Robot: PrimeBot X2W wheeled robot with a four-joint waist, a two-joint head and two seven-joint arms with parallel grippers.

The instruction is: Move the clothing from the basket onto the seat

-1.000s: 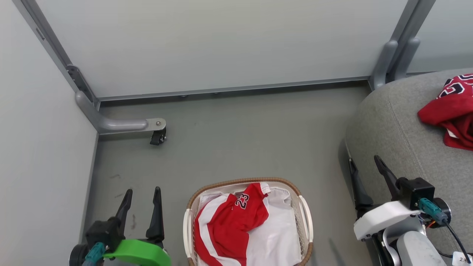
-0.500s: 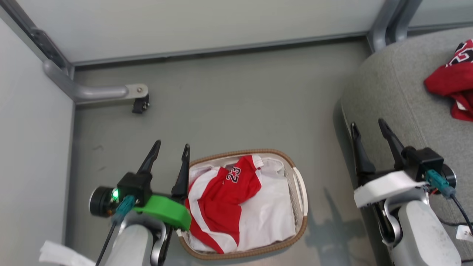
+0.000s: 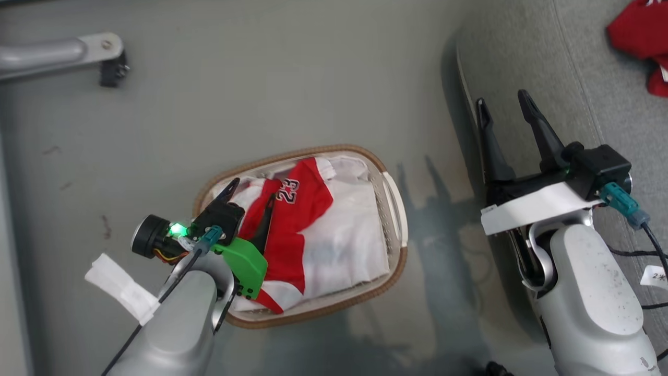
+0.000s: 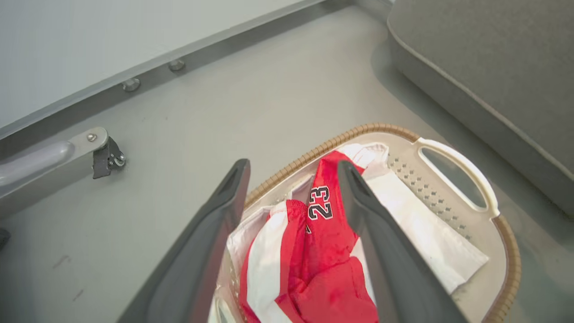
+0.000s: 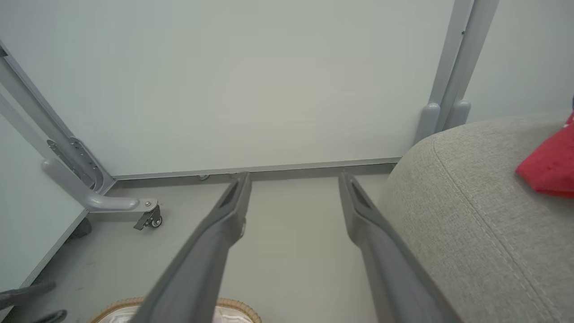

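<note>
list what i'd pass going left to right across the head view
metal leg with castor → basket → right gripper → red jersey lying on the seat

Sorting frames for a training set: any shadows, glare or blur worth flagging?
Head view: a forked shadow lies on the floor between basket and seat, with sheen lower down. Left wrist view: the fingers look soft up close, the jersey print sharp. Right wrist view: flat, even light, no hard shadows.
</note>
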